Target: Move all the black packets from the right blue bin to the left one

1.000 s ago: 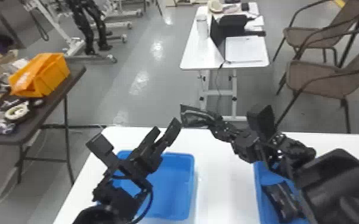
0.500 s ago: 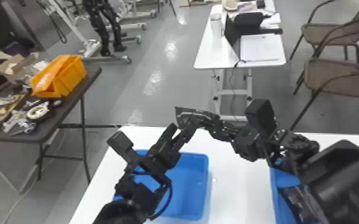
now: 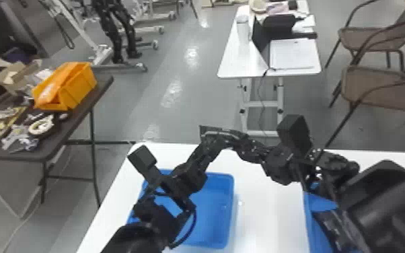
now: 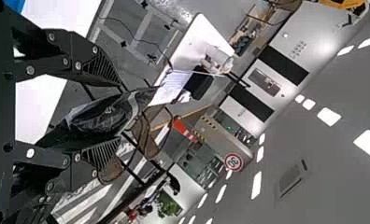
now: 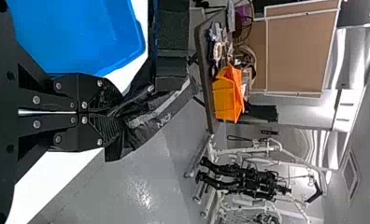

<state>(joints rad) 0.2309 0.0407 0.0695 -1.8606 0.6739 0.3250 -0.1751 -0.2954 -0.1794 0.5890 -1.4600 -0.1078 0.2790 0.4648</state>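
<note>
In the head view my left gripper (image 3: 210,141) and my right gripper (image 3: 247,148) meet above the table, with a black packet (image 3: 223,130) at their tips. My right gripper (image 5: 106,116) is shut on one end of that packet (image 5: 150,116) in the right wrist view. Seen from the left wrist, my left gripper (image 4: 110,112) is open, its fingers on either side of the packet (image 4: 103,115). The left blue bin (image 3: 212,208) lies beneath the left arm. More black packet material (image 3: 338,228) lies in the right blue bin (image 3: 313,218), partly hidden by the right arm.
Both bins stand on a white table (image 3: 265,215), with bare tabletop between them. Beyond are a small white table (image 3: 228,64), brown chairs (image 3: 376,84) and, at the left, a dark table (image 3: 101,87) with an orange bin (image 3: 77,87).
The left gripper has moved a little and partly closed around the packet, closing the gap between the two grippers. The right gripper keeps its hold. The head view has shifted, so the surroundings appear farther right.
</note>
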